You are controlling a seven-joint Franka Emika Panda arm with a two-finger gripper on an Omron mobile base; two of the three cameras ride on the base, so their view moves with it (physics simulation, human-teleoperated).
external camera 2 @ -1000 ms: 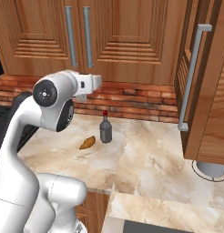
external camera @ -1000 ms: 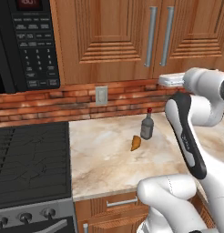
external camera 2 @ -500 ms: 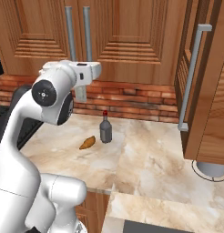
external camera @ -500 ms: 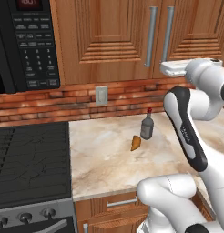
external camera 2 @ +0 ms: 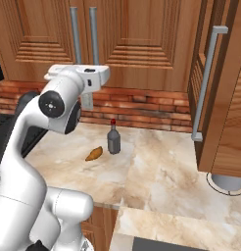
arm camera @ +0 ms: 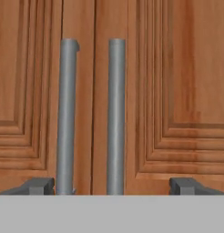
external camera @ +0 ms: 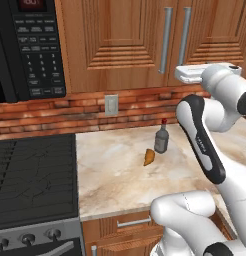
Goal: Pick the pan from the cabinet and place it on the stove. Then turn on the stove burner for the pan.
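Up at the cabinet (arm camera: pixel 168 91) doors your hand (arm camera: pixel 112 185) sits with tips wide apart, gripping nothing, facing the 2 bar handles (arm camera: pixel 116 113). Pan isn't out yet, presumably inside. Step 1: open a door; close on 1 handle, pull.

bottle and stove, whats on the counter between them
A small orange-brown food item lies near the bottle; toward the stove the counter is bare, in the left base view.
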